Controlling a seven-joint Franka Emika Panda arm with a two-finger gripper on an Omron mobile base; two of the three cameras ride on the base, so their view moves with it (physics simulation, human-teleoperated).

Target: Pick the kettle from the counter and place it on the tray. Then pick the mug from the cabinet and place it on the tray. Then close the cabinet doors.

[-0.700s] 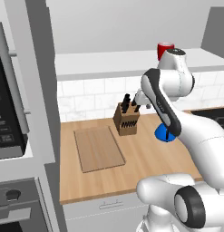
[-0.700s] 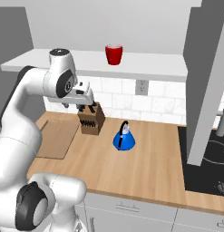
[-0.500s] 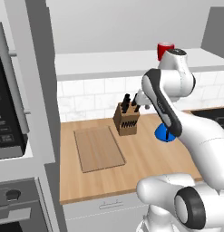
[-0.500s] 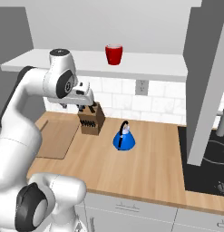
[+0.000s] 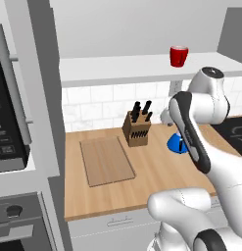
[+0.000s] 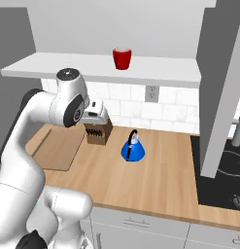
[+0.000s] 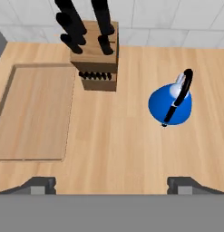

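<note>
The blue kettle [image 7: 170, 105] stands upright on the counter [image 6: 160, 180], to the right of the knife block; the arm partly covers the kettle [image 5: 175, 142] in the left base view, and the whole kettle [image 6: 132, 150] shows in the right base view. My gripper [image 7: 111, 185] hangs open high above the counter, empty, with the kettle ahead and to the right. The wooden tray [image 7: 34, 113] lies bare on the left, seen too as the tray [image 5: 107, 161] and the tray [image 6: 56, 150]. The red mug [image 6: 122, 58] stands on the white cabinet shelf [image 6: 92, 68]; the mug [image 5: 179, 56] is above the arm. Grey door panels [image 6: 218, 97] stand open.
A wooden knife block [image 7: 95, 54] with black handles stands between tray and kettle against the tiled wall. A black stove top [image 6: 223, 180] lies at the counter's right end. The grey oven column [image 5: 10, 122] rises at the left.
The arm's upper part has swung a little to the right, toward the kettle's side. Kettle, mug and tray have not moved.
</note>
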